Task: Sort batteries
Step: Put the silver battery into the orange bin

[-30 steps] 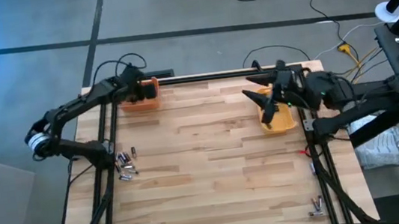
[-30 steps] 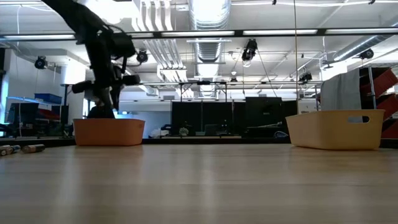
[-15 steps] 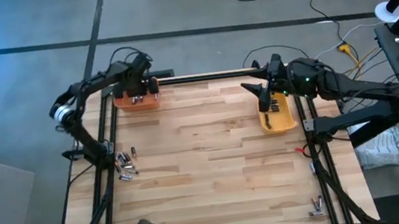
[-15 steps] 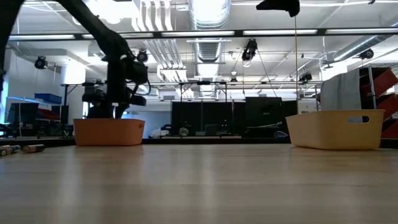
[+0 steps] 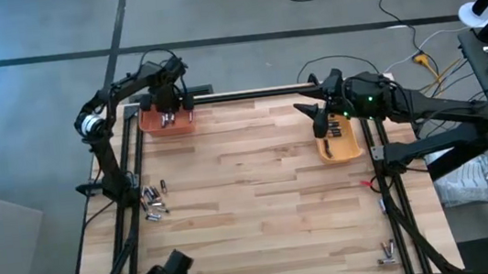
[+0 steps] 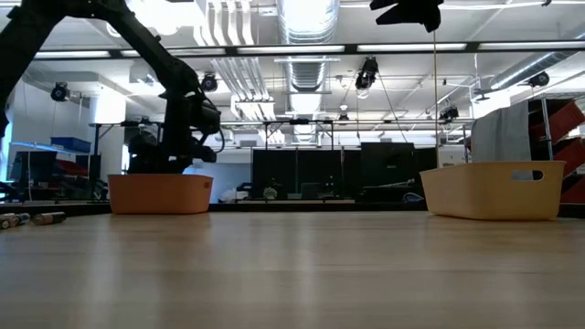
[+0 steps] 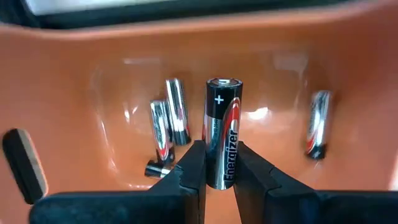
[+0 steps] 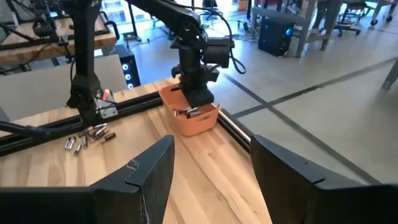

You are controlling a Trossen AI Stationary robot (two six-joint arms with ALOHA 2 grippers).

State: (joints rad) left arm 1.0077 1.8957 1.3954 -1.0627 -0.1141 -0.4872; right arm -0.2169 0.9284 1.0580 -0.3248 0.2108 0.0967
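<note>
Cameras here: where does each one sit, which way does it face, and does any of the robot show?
High view: above, looking down at a slant; both arms, orange bin, yellow bin.
Low view: table height, level across; left arm over the orange bin.
Left wrist view: into the orange bin; left gripper pinches a battery.
Right wrist view: across the table past the open right gripper.
Shared: all four show the orange bin.
</note>
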